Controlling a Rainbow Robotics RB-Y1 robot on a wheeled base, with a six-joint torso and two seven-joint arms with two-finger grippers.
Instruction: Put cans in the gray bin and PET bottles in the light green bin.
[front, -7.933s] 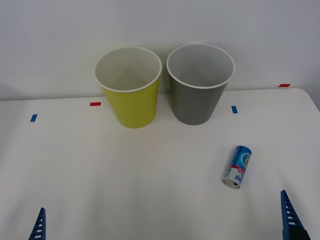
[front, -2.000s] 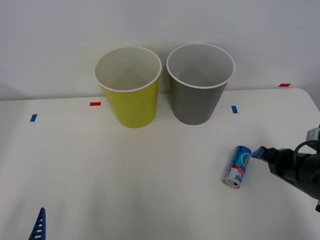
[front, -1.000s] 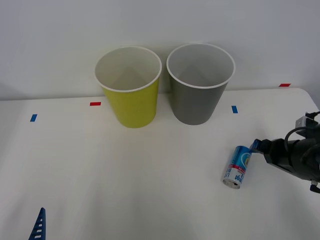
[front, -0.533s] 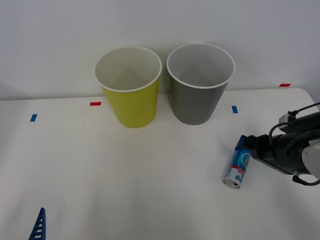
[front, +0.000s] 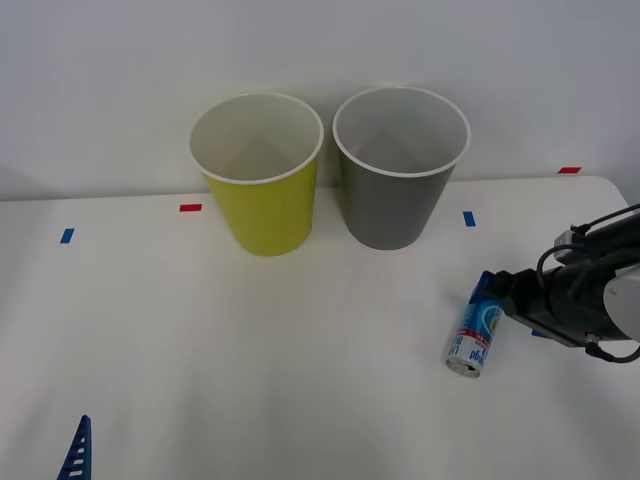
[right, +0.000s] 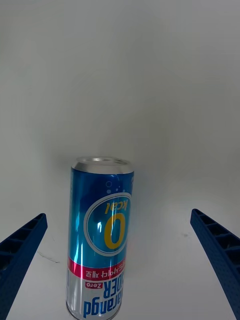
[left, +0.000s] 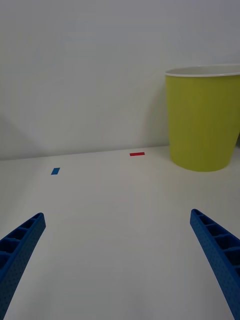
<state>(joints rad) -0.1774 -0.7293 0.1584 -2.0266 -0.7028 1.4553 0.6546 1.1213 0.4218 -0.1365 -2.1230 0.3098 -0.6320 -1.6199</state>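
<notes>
A blue and white can (front: 474, 336) with a red stripe lies on its side on the white table (front: 250, 340), right of centre. My right gripper (front: 503, 306) reaches in from the right edge, open, level with the can's far end. In the right wrist view the can (right: 101, 240) lies between the spread blue fingers (right: 22, 245), nearer one of them. The gray bin (front: 392, 205) and the light green bin (front: 266, 210) stand upright side by side at the back. My left gripper (left: 117, 217) is open and well above the table at the front left. PET bottles are out of view.
Small red tape marks (front: 190, 208) and blue tape marks (front: 468, 218) dot the table near the bins. A white wall stands close behind the bins. The light green bin (left: 202, 122) is far ahead of the left gripper, across bare table.
The right arm came in from the bottom right corner and moved left up to the can, with its fingers now at the can's far end. Can, bins and left arm have not moved.
</notes>
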